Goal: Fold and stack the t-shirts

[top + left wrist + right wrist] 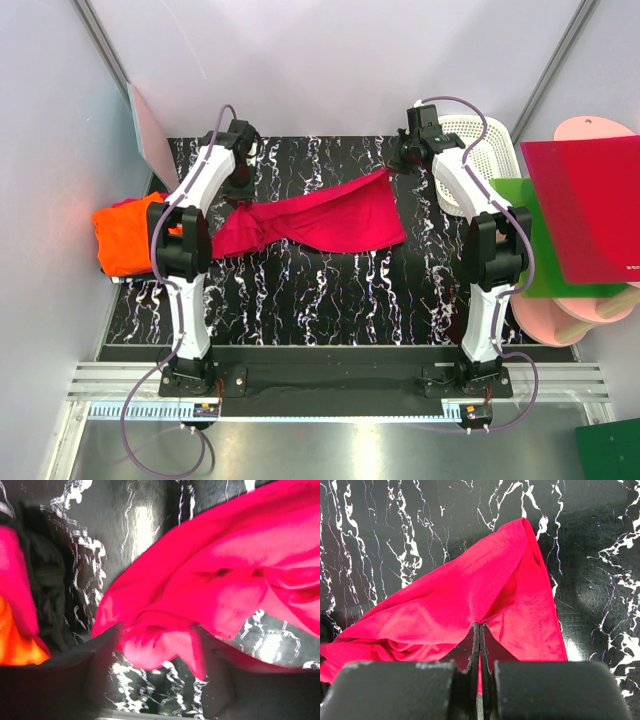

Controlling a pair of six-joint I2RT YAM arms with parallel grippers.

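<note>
A crimson-pink t-shirt (330, 220) stretches in a crumpled band across the back half of the black marbled table (330, 300). My right gripper (403, 165) is shut on its far right corner. In the right wrist view the fingers (479, 625) pinch a ridge of the red cloth (470, 590). My left gripper (240, 200) hovers over the shirt's bunched left end. Its jaws (157, 640) stand apart, with a fold of red cloth (210, 570) hanging loose between the tips. An orange t-shirt (125, 235) lies in a heap at the table's left edge, and shows again as an orange patch (15, 645).
A white slotted basket (480, 160) stands at the back right. Beside it a stiff green board (530, 230) and a red board (585, 205) lie over pink discs (590, 310). A pale panel (150, 135) leans at the back left.
</note>
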